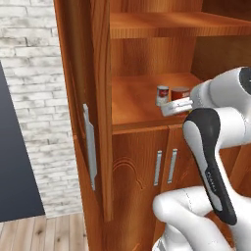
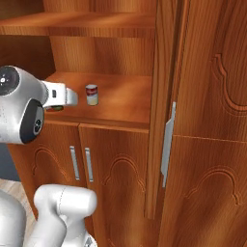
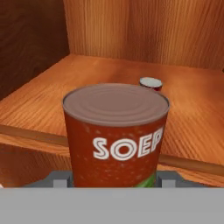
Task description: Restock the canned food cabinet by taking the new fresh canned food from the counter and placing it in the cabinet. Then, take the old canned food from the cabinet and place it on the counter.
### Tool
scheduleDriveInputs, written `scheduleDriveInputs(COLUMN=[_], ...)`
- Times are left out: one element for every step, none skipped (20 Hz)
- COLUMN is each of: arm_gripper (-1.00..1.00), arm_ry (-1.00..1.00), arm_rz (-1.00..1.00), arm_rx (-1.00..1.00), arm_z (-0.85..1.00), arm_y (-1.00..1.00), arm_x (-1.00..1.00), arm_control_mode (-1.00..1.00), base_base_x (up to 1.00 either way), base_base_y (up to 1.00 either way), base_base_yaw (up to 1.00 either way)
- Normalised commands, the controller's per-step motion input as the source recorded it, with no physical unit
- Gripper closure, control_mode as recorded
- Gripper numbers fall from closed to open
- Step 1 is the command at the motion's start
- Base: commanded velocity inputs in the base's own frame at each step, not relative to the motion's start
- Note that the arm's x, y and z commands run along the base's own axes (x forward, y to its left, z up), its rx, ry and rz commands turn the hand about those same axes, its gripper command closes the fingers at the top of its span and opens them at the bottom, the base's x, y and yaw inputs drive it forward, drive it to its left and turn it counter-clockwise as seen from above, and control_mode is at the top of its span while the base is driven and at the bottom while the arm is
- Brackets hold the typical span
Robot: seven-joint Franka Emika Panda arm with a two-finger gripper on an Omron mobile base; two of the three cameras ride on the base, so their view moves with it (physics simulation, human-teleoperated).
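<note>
Two cans sit on the middle shelf (image 1: 132,105) of the canned food cabinet (image 1: 137,176), both red with grey metal tops. I have the gripper (image 3: 114,181) closed on the bigger can (image 3: 114,135), jaws partly apart to its width, dark fingertips (image 3: 59,179) flanking its base at the bottom of the hand view; the white label text reads "SOEP" with a bit of green low on the right. In the left base view that can (image 1: 180,93) is at the front right of the shelf, right by the white hand, close to the shelf's front edge. I cannot tell if its base rests on the plank or hangs just above it. The small can (image 1: 162,95) stands upright slightly right of the held one and a bit farther back, apart from it; the hand view shows its top (image 3: 151,82) peeking behind the big can, and the right base view shows it (image 2: 91,94) alone mid-shelf, just beside the hand. Both upper doors are swung open, one door (image 1: 90,108) on the left and one door (image 2: 202,120) on the right, each with a slim silver handle (image 2: 168,144). Lower doors (image 1: 147,171) under the shelf are shut.
</note>
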Motion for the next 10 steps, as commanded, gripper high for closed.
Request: scheduleDriveInputs(arm_gripper=[1.0,1.0,1.0,1.0,1.0,1.0,1.0,1.0,1.0,1.0], arm_ry=[0.0,0.0,0.0,0.0,0.0,0.02,0.0,0.0,0.0,0.0], arm_rz=[0.01,0.04,0.04,0.04,0.0,0.0,0.0,0.0,0.0,0.0], arm_rx=[-0.26,-0.26,-0.24,-0.21,-0.09,0.0,0.0,0.0,0.0,0.0], arm_z=[-0.34,-0.28,-0.14,-0.06,0.0,0.0,0.0,0.0,0.0,0.0], arm_y=[-0.01,0.0,0.17,0.29,0.17,0.0,0.0,0.0,0.0,0.0], arm_x=[-1.0,-1.0,-1.0,-0.72,-0.16,0.11,0.0,0.0,-0.23,0.0], arm_control_mode=[-1.0,-1.0,-1.0,-1.0,-1.0,-1.0,-1.0,-1.0,-1.0,1.0], base_base_x=[0.0,0.0,0.0,0.0,0.0,0.0,0.0,0.0,0.0,-0.51], base_base_y=[0.0,0.0,0.0,0.0,0.0,0.0,0.0,0.0,0.0,-0.04], base_base_yaw=[0.0,0.0,0.0,0.0,0.0,0.0,0.0,0.0,0.0,0.0])
